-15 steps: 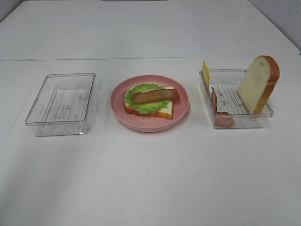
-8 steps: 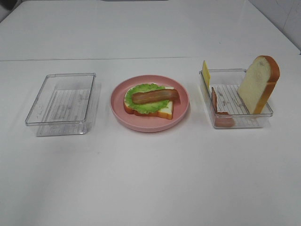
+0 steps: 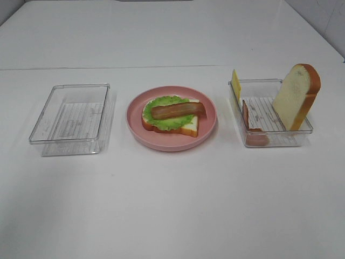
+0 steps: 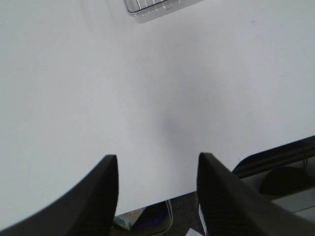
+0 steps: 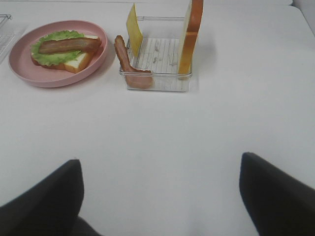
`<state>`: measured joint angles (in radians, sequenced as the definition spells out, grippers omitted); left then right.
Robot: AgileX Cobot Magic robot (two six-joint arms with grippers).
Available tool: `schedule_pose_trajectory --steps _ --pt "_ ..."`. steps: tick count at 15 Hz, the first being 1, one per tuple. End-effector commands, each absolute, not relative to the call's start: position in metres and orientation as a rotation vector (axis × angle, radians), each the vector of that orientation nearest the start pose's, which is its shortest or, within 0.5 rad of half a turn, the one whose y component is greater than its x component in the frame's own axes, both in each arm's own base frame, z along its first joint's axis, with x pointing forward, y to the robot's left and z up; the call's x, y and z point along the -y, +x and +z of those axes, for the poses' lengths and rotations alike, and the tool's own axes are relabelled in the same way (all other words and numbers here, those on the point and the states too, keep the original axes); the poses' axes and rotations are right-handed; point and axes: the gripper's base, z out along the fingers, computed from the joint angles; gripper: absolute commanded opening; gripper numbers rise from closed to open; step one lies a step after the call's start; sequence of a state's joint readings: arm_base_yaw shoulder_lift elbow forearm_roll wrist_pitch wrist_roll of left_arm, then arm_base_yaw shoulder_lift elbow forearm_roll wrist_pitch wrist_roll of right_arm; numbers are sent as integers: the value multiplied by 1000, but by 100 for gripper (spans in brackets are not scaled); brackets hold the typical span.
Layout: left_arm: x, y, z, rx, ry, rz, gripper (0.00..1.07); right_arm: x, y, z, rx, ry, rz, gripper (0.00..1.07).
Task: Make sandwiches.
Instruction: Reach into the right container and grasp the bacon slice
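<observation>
Nothing has moved since the earlier frames; each item sits where it did. The left claw [image 4: 157, 191] hangs over bare white desk [image 3: 172, 205], its dark jaws moderately apart with nothing between them. The right claw [image 5: 160, 196] stands wide and holds nothing, also above bare desk.

Beyond the right claw lies a clear rectangular plastic tray [image 3: 275, 141]. A thin yellow cheese slice [image 3: 235, 83] stands on edge at its far corner on the plate side. A brown-red bacon strip [image 3: 246, 116] runs along that same wall, its lower end curled in the near corner. A white bread slice with orange-brown crust [image 3: 295, 97] leans upright at the opposite side.

At the middle sits a round pink plate [image 3: 161, 141] with the part-built sandwich: a flat bread slice [image 3: 190, 127], ruffled green lettuce [image 3: 167, 123] on it, and a second bacon strip [image 3: 178, 110] across the top. Another clear tray [image 3: 70, 141] lies well left of the plate.
</observation>
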<state>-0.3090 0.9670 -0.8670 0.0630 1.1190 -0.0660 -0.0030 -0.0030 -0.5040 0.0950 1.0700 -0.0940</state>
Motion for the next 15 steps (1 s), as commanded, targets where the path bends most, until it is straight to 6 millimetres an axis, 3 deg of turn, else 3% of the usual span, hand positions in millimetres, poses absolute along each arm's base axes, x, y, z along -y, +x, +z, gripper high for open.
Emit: schedule_pose_trajectory --steps 1,4,6,9,10,15 --pt "33 121 303 -2564 324 -58 49 -7 -8 279 -2013 -87 33 82" --pt "14 62 289 -2388 295 -91 49 -6 -1 293 -1948 -79 27 82" --pt "7 39 285 -2310 280 -107 49 -6 9 302 -1888 -69 37 82" --pt "-7 -2 283 -2120 245 -129 49 -6 35 314 -1834 -50 45 82" --pt "-12 -16 281 -2036 230 -144 49 -5 61 318 -1845 -36 45 82" --pt "-10 -8 281 -2019 237 -137 49 -6 128 331 -2029 -11 87 82"
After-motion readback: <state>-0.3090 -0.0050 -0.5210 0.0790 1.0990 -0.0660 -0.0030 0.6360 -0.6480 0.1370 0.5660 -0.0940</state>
